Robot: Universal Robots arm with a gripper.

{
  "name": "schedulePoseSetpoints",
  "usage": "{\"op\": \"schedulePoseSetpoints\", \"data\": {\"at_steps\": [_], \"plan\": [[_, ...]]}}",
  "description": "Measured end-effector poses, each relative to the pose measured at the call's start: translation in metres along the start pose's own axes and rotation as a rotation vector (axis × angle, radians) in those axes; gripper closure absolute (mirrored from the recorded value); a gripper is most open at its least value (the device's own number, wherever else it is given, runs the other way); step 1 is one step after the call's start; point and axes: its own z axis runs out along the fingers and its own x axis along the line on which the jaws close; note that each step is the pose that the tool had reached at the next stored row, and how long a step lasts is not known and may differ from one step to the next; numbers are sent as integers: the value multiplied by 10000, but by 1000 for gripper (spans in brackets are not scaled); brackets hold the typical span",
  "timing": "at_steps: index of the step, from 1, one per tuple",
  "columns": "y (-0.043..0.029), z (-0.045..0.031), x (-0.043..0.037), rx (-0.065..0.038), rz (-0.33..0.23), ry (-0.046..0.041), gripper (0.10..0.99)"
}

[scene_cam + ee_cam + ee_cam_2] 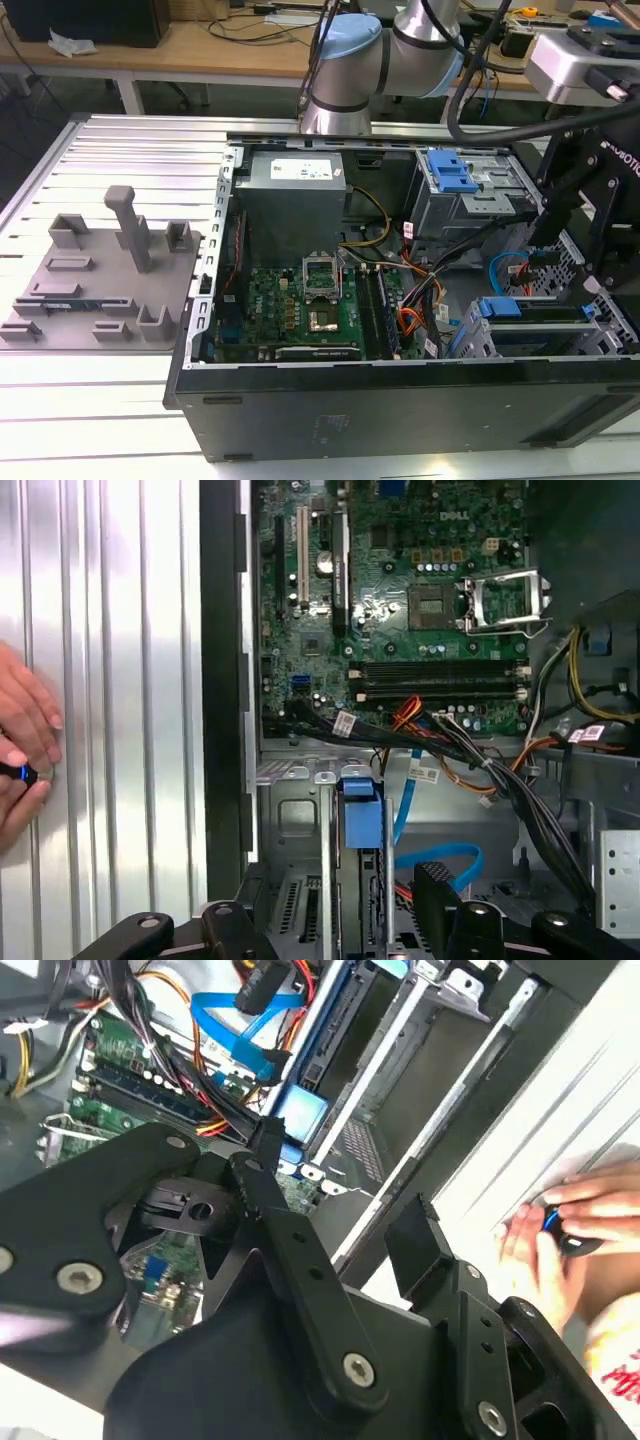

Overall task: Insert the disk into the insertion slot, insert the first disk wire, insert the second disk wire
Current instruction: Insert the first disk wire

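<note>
The disk point(540, 313) stands on edge in the insertion slot point(478, 342), a perforated grey cage at the case's corner on the exterior view's right. Its blue carrier handle point(361, 817) faces the motherboard and also shows in the second wrist view point(301, 1110). My gripper point(570, 265) hangs just above the disk. It is open, one finger on each side of the slot point(335, 920), with nothing between the fingertips point(335, 1185). A blue flat wire point(441, 856) loops beside the disk, and I cannot tell whether its plug is seated. A black wire bundle point(500, 780) runs past it.
The open computer case holds a green motherboard point(300, 300), a grey power supply point(295, 190) and a bigger cage with a blue latch point(450, 172). A grey fixture plate point(100, 280) lies on the ribbed table. A person's hand point(20, 750) holds a small blue-black object beside the case.
</note>
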Motion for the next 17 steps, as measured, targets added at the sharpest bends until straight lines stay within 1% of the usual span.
{"op": "schedulePoseSetpoints", "data": {"at_steps": [1,2,3,4,5,6,7,8,9,10,11,12,14,15,16,17], "plan": [[0,3,-22,-2,39,-3,404],[1,3,-61,-2,39,9,404],[5,-3,-157,0,39,43,404],[6,-7,-251,1,41,59,404],[5,-10,-317,2,42,77,404],[2,-11,-377,7,44,289,404],[-4,-11,-417,25,50,696,420],[-7,-12,-430,34,53,876,420],[-8,-12,-443,42,57,1060,486],[-11,-14,-460,55,61,1307,553],[-13,-14,-483,65,64,1511,612],[-16,-15,-526,78,68,1801,678],[-27,-14,-597,98,74,2199,678],[-43,-14,-649,111,78,2462,678],[-69,-12,-699,122,81,2690,678],[-87,-11,-723,127,84,2788,678]]}}
